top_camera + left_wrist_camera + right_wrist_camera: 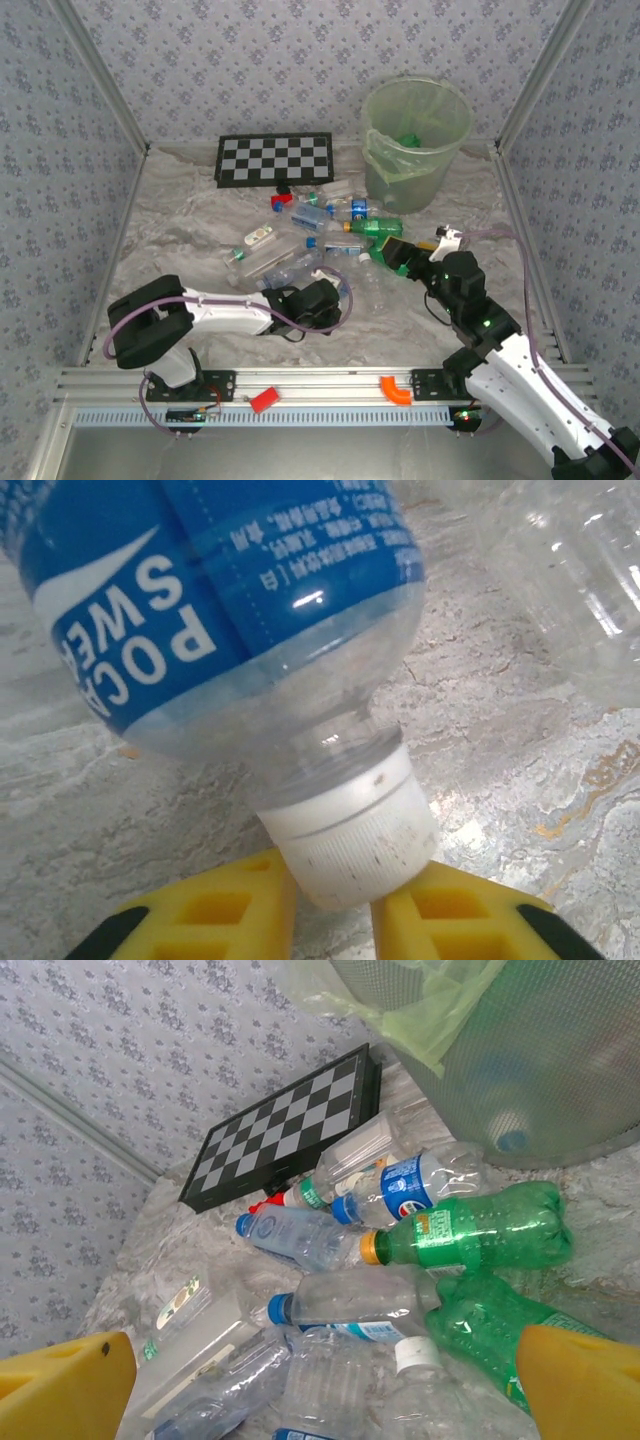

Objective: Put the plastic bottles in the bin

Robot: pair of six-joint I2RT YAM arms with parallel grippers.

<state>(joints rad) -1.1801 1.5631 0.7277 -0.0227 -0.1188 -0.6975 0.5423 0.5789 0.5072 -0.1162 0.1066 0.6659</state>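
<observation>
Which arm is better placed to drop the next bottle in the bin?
Left, probably: left gripper is closing on the blue-labelled bottle's white cap; right gripper is open, holding nothing.

The blue label (pixel 230 570) on the clear bottle (pixel 300 720) under my left wrist carries upside-down white letters: "SWE" and, toward 6 o'clock of it, "POCA", both running off toward 9 o'clock. Fine white print at the label's 12 o'clock is too small to read. From my right wrist, the labels on the blue-labelled bottle (pixel 410 1185) and the green bottle (pixel 480 1230) are illegible.
</observation>
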